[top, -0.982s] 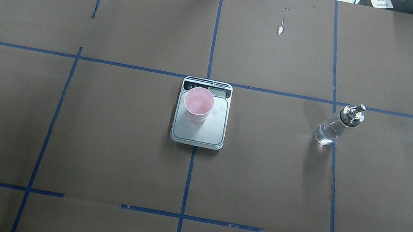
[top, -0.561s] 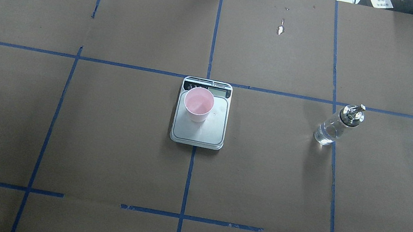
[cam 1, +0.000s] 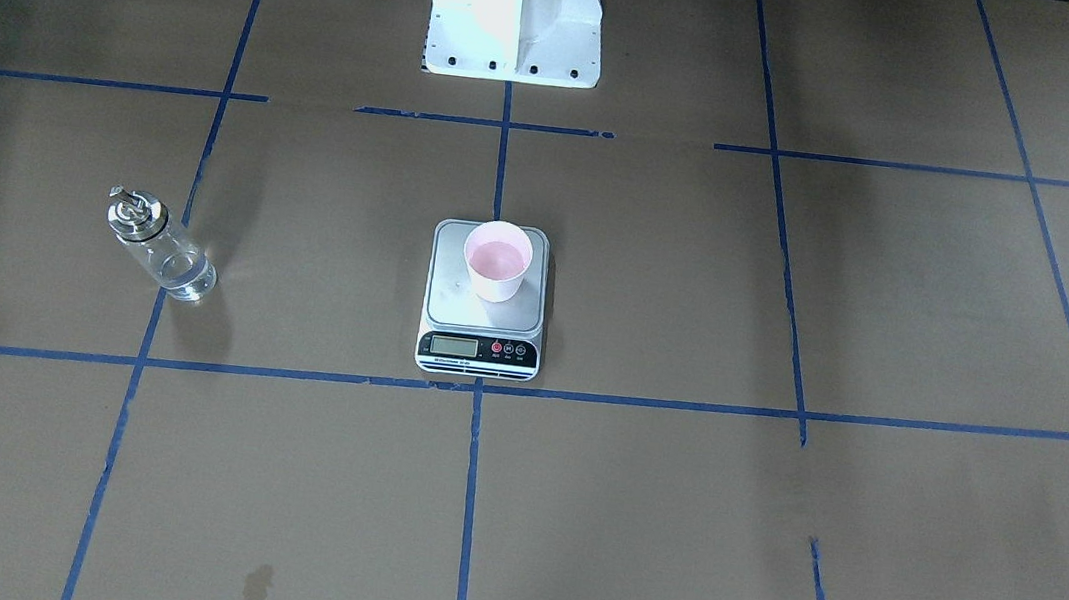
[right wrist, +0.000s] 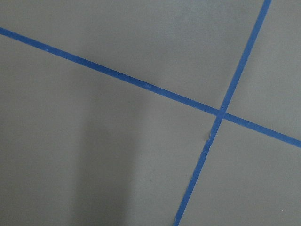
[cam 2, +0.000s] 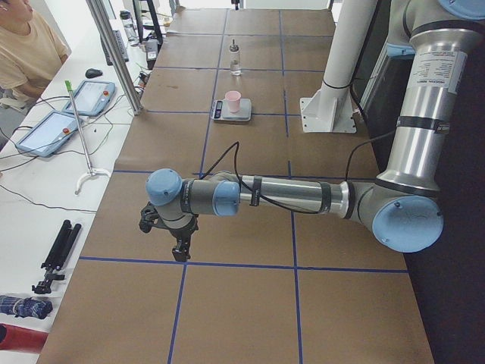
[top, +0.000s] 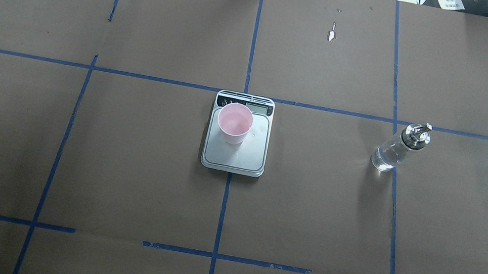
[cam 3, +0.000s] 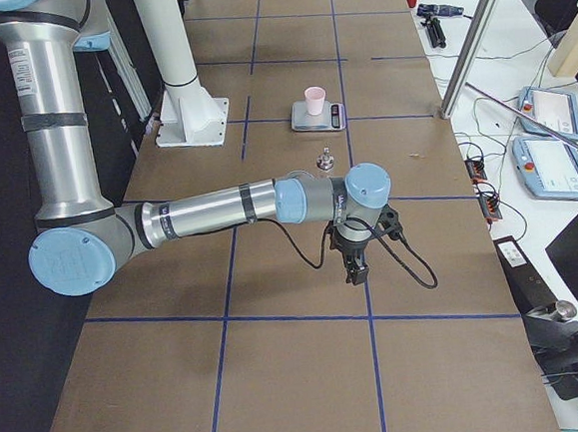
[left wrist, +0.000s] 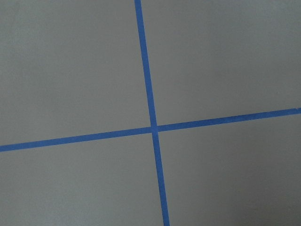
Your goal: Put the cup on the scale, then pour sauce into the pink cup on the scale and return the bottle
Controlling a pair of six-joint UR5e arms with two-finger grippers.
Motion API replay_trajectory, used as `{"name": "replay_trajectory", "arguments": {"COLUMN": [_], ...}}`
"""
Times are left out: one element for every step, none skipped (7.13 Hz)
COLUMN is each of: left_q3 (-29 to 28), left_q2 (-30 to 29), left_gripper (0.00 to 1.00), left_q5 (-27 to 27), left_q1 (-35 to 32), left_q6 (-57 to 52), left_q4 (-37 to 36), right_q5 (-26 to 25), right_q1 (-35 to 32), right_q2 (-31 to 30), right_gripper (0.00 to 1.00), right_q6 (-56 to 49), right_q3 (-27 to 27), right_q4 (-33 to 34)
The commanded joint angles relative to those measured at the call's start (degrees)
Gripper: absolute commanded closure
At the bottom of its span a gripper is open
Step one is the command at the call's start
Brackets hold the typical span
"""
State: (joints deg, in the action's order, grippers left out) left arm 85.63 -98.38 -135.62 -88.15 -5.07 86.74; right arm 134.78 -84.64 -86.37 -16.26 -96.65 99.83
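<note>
The pale pink cup point(top: 234, 123) stands upright on the far-left part of the silver scale's platform point(top: 245, 157) at the table's middle; both also show in the front view, the cup point(cam 1: 496, 264) on the scale point(cam 1: 479, 346). The clear glass bottle point(top: 392, 152) with its metal spout stands upright on the paper to the right, holding clear sauce point(top: 383, 160) low down. My left gripper point(cam 2: 180, 250) and right gripper point(cam 3: 354, 271) hang far from these things, near the table's ends. I cannot tell whether they are open or shut. Both wrist views show only paper and tape.
Brown paper with blue tape lines point(top: 222, 213) covers the table. The robot's white base point(cam 1: 518, 6) stands on the near side of the scale. Teach pendants point(cam 2: 57, 125) and cables lie on the white side table, where a person point(cam 2: 26, 45) sits.
</note>
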Motion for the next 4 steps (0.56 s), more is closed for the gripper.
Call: {"name": "replay_trajectory", "arguments": {"left_q3": [0.06, 0.06, 0.06, 0.06], "left_q2": [0.03, 0.03, 0.03, 0.03], "left_gripper": [0.00, 0.00, 0.00, 0.00], "left_q5": [0.00, 0.00, 0.00, 0.00], "left_q1": [0.09, 0.00, 0.00, 0.00], "left_q6": [0.15, 0.23, 0.23, 0.23], "left_q4": [0.01, 0.01, 0.01, 0.01], "right_q5": [-0.04, 0.04, 0.57, 3.53], "right_q1": [0.00, 0.00, 0.00, -0.61], "right_q2": [-0.63, -1.16, -2.64, -3.70], "right_gripper": [0.00, 0.00, 0.00, 0.00], "right_q6": [-0.08, -0.08, -0.26, -0.61], "right_q3": [0.23, 0.40, 0.14, 0.23], "right_q4": [-1.13, -1.04, -1.13, -1.13]}}
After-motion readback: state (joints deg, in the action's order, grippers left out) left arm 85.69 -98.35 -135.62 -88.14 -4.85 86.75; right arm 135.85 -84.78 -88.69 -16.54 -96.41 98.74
